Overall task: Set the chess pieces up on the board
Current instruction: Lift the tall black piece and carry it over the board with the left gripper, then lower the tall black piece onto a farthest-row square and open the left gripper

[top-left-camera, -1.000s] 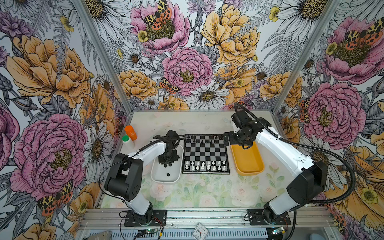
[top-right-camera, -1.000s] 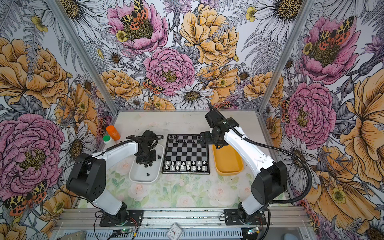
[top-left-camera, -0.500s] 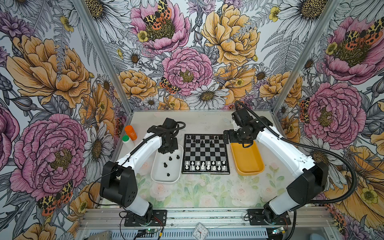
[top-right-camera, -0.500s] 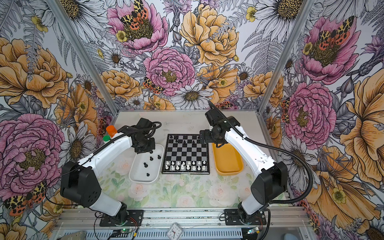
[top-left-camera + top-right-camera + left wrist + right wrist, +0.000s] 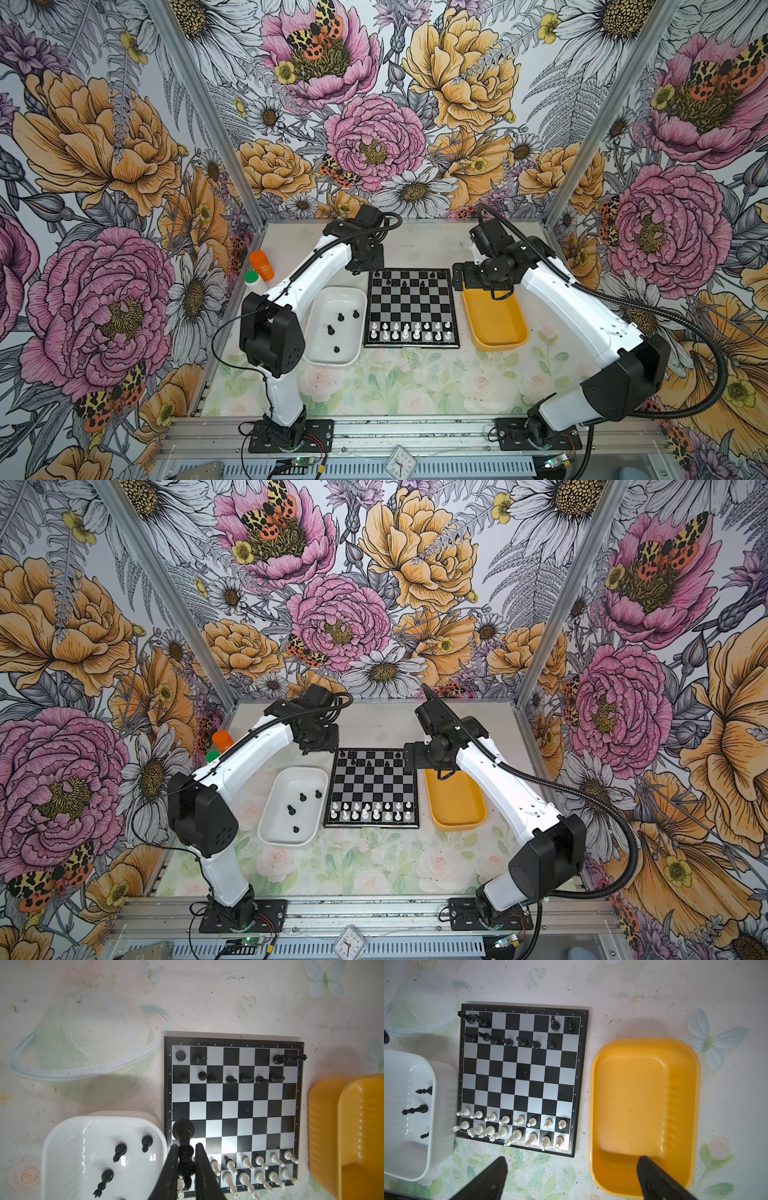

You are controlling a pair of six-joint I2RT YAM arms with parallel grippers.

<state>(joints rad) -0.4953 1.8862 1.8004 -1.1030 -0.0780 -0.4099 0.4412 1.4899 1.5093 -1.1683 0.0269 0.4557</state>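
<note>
The chess pieces [image 5: 519,1120] are partly set; both white rows are filled at one edge of the board [image 5: 411,299], seven black pawns and four black back-row men are stood at the opposite edge, and four black men are left in the white tray [image 5: 340,299]; one tall black piece [image 5: 184,1134] is clamped in the left pincer [image 5: 186,1147], gripped by its upper half, its long axis laid along the fingers and its base thrust out past the fingertips; the vacant middle squares of the black back row are found beyond that base and off toward the right pincer's side, so a sideways carry is judged necessary before lowering; the left pincer is hung by that row's corner; the right pincer [image 5: 572,1159] is spread wide, nothing held, at the yellow tray [image 5: 643,1095].
</note>
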